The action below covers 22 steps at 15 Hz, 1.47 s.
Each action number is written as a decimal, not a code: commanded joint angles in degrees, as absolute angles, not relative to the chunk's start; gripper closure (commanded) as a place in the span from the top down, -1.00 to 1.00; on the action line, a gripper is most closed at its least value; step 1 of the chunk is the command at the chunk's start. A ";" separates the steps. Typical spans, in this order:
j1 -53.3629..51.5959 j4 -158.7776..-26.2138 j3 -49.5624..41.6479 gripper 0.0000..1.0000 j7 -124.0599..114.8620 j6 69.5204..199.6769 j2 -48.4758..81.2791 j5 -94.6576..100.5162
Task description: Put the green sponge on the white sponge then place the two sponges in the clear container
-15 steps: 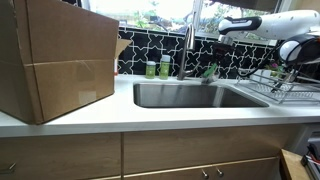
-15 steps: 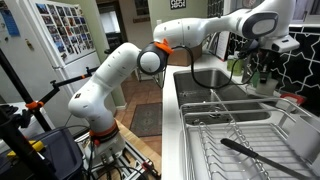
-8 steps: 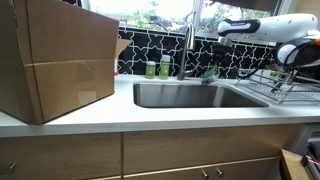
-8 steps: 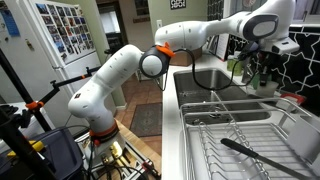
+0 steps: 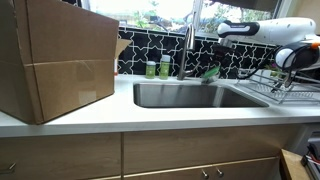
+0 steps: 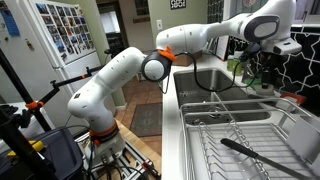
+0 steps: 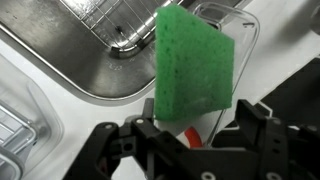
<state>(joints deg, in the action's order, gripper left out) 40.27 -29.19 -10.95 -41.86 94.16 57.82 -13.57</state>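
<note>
One cardboard box [image 5: 55, 65] is the biggest obstruction. It fills the counter [image 5: 150, 115] on one side of the sink [image 5: 185, 95], with its near corner close to the basin rim. The basin is the main open room.

The dish rack [image 6: 240, 140] takes the opposite side, its wire edge right beside the rim. A black utensil [image 6: 255, 150] lies in it.

The arm [image 5: 260, 30] reaches in above the rack toward the back wall. The faucet [image 5: 187, 50] stands at the back rim, just beside the gripper [image 7: 197, 125]. Two green bottles [image 5: 157, 68] sit beyond it, toward the box.

The jaws are opening around the green sponge [image 7: 195, 65], one finger on each side. The slab sticks out past the fingertips, over the clear container on the counter behind the sink. The clear container [image 7: 228, 18] sits behind the sponge, partly hidden.
</note>
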 commanded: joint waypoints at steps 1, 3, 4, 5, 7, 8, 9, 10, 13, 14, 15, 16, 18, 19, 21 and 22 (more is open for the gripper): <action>41.57 -24.13 -9.18 1.00 -43.23 91.85 60.80 -12.20; 41.64 -23.75 -8.94 0.81 -43.21 91.57 61.12 -11.84; 41.65 -23.56 -8.87 0.82 -43.36 91.47 61.27 -11.64; 41.67 -23.30 -8.78 0.82 -43.34 91.35 61.43 -11.46; 41.81 -22.78 -8.47 0.95 -43.29 90.91 61.58 -11.38; 41.93 -22.55 -8.25 1.00 -43.13 90.60 61.53 -11.49; 42.00 -22.34 -8.10 1.00 -43.09 90.27 61.36 -11.50; 41.78 -25.10 -7.89 1.00 -42.58 91.27 59.50 -11.49; 41.53 -27.04 -8.00 1.00 -41.86 91.33 57.24 -10.79; 41.51 -27.02 -8.12 1.00 -41.64 91.11 56.79 -10.45; 41.49 -27.01 -8.25 1.00 -41.72 91.00 56.34 -10.15; 41.56 -27.02 -8.18 1.00 -41.40 90.81 55.84 -10.01; 41.59 -26.89 -8.17 1.00 -39.95 90.34 54.61 -9.45; 41.63 -26.93 -8.07 1.00 -38.28 89.52 53.70 -9.19; 42.02 -27.09 -7.54 1.00 -33.57 87.46 51.59 -9.24; 42.48 -27.50 -7.02 1.00 -30.26 85.53 50.25 -9.65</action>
